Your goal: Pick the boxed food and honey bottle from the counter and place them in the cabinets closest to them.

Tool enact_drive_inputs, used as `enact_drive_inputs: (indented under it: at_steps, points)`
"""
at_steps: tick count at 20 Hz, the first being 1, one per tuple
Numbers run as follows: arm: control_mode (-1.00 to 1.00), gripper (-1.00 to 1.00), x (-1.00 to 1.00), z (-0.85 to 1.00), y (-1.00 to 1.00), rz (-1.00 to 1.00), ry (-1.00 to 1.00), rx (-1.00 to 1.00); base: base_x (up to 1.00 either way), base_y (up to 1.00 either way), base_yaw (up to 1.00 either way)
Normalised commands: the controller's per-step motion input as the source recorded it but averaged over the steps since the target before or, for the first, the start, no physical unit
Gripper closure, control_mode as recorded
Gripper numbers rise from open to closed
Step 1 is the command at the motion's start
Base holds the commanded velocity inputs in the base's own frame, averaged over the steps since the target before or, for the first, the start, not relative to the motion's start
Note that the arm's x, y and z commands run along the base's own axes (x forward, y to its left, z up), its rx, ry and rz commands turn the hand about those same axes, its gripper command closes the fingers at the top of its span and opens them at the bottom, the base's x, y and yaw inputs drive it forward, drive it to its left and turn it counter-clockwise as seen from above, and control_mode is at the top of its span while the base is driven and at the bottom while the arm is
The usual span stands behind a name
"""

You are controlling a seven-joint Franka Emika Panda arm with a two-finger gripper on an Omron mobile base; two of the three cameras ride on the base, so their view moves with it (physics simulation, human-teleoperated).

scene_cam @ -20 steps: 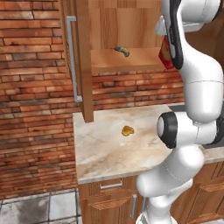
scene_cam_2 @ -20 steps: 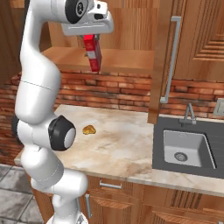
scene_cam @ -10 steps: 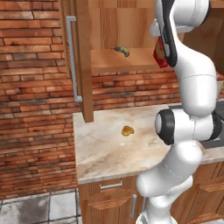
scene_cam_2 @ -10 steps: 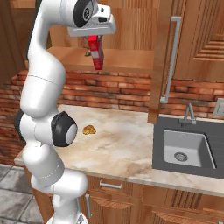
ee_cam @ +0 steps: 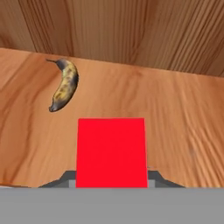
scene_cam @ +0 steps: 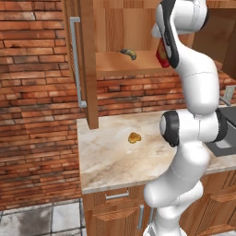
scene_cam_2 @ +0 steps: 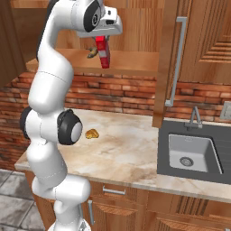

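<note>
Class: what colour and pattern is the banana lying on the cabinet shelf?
The banana is yellow, heavily mottled with dark brown spots. The hand view shows it best.

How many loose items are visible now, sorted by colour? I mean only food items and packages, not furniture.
Red: 1, the boxed food held over the cabinet shelf
Yellow-brown: 1, the banana on that shelf
Golden-brown: 1, the round lump on the counter
Total: 3
</note>
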Motion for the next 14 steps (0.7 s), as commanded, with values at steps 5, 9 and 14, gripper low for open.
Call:
enact_drive_inputs:
  at_steps: [5,9,14]
  points:
    - [-1.0,1.0,0.55,0.0,0.0,0.0,-0.02,0.0,0.0,0.0,0.0]
    - [-1.0,1.0,0.43,-0.03,0.0,0.0,-0.01,0.0,0.0,0.0,0.0]
    - [-1.0,-1.0,0.25,-0.01,0.01,0.0,-0.04,0.0,0.0,0.0,0.0]
